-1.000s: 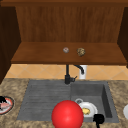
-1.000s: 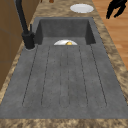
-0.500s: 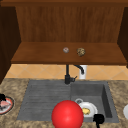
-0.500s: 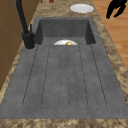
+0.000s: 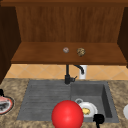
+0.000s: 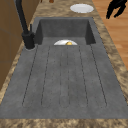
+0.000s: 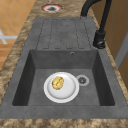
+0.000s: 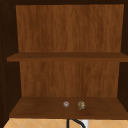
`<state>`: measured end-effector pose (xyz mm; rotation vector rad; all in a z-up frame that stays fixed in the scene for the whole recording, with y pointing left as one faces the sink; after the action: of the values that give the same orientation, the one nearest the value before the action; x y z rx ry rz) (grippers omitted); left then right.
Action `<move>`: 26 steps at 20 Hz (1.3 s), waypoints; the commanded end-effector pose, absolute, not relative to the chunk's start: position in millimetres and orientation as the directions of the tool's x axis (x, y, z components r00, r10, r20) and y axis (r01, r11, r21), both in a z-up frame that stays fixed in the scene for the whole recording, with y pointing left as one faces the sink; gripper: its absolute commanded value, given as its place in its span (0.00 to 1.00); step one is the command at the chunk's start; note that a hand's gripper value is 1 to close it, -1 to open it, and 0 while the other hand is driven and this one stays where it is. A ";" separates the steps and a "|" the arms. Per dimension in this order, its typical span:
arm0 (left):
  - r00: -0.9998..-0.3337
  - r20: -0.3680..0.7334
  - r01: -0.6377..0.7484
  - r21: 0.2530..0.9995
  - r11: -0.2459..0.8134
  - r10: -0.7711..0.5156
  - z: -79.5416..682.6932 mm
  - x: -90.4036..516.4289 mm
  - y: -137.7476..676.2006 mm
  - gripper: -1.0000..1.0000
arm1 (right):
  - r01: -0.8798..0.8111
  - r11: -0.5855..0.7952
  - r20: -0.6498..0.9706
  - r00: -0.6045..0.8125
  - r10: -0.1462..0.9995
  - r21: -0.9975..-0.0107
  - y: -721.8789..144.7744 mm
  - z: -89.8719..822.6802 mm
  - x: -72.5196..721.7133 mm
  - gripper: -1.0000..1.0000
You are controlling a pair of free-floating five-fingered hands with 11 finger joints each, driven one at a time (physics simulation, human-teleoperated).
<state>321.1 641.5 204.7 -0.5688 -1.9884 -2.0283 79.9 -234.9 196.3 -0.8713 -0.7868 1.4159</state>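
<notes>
A black hand (image 5: 98,119) hovers at the sink's front edge, right of a large red ball (image 5: 67,115); it is my right hand. In the left side view this right hand (image 6: 115,8) hangs off the counter's front near the far end, fingers loosely drooping and holding nothing. In the basin a white plate (image 7: 61,87) carries a yellow lump of food (image 7: 57,83), next to the drain (image 7: 82,80). A small black shape (image 5: 1,92) at the left edge may be my left hand.
A black faucet (image 5: 67,75) stands behind the grey draining board (image 6: 65,80). A red-rimmed plate (image 5: 5,106) lies on the left counter and a white plate (image 6: 81,8) on the right. On the wooden shelf (image 5: 37,53) sit a grey ball (image 5: 66,50) and a speckled ball (image 5: 80,51).
</notes>
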 end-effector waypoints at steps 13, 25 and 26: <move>-0.891 0.445 0.435 0.894 -0.107 0.091 298.8 260.9 603.6 1.00 | -0.486 -0.034 -0.049 0.019 0.999 -0.873 -234.9 196.3 79.9 0.50; -0.906 0.417 0.409 0.906 -0.105 0.068 319.5 246.9 531.7 1.00 | -0.486 -0.034 -0.049 0.019 0.999 -0.873 -234.9 196.3 79.9 0.50; -0.905 0.420 0.412 0.905 -0.108 0.062 322.0 244.9 525.9 1.00 | -0.486 -0.034 -0.049 0.019 0.999 -0.873 -234.9 196.3 79.9 0.50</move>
<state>248.4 543.2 314.4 -0.5501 -1.9482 -2.0521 79.9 -234.9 196.3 -0.8713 -0.7868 1.4159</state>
